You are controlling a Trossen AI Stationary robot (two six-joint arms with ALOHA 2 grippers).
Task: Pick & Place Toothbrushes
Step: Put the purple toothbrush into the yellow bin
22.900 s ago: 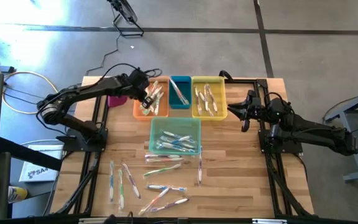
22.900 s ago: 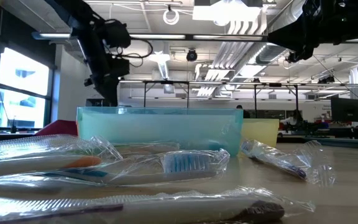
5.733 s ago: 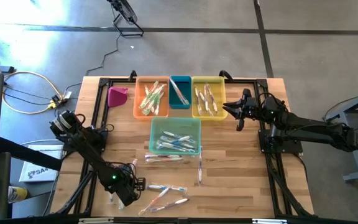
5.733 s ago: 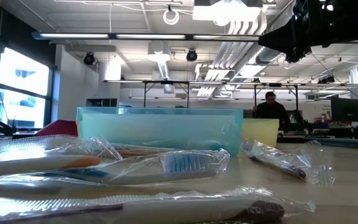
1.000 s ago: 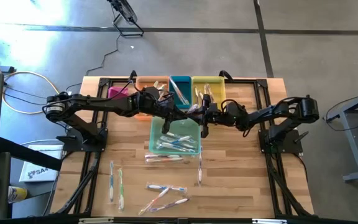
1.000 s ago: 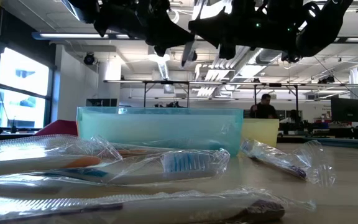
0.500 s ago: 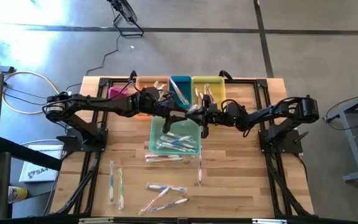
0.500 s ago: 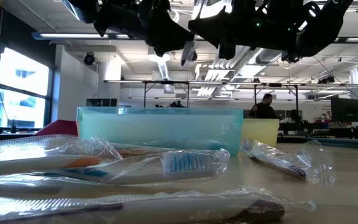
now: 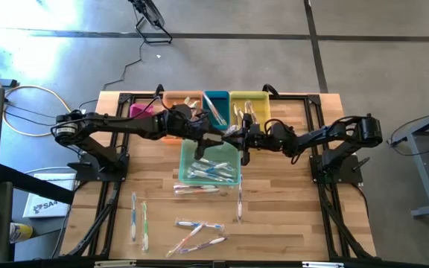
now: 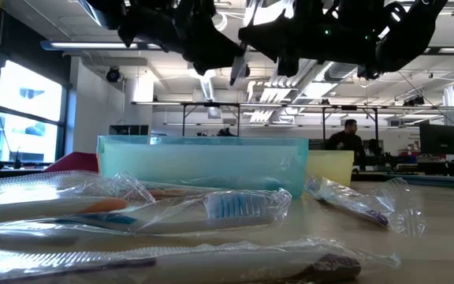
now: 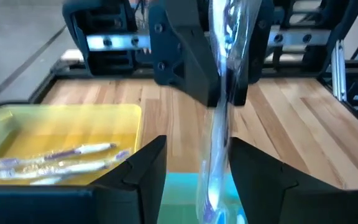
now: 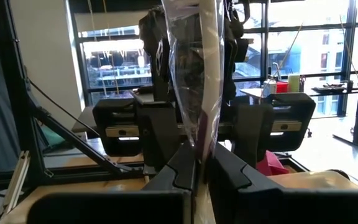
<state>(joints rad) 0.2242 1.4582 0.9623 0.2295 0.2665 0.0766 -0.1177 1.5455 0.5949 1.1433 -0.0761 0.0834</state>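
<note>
Right now you are mid-handover above the teal bin (image 9: 210, 162) at the middle of the surface (image 9: 289, 216). Your right tool (image 9: 242, 138) is clamped on a wrapped toothbrush (image 12: 194, 74), which hangs upright between the two arms. Your left tool (image 9: 216, 138) stands with its fingers (image 11: 138, 177) apart on either side of that toothbrush, no longer gripping it. By my reading, the next move calls for drawing the left arm clear, then carrying the toothbrush to its bin along the far edge. More toothbrushes (image 9: 196, 232) lie near the front edge.
</note>
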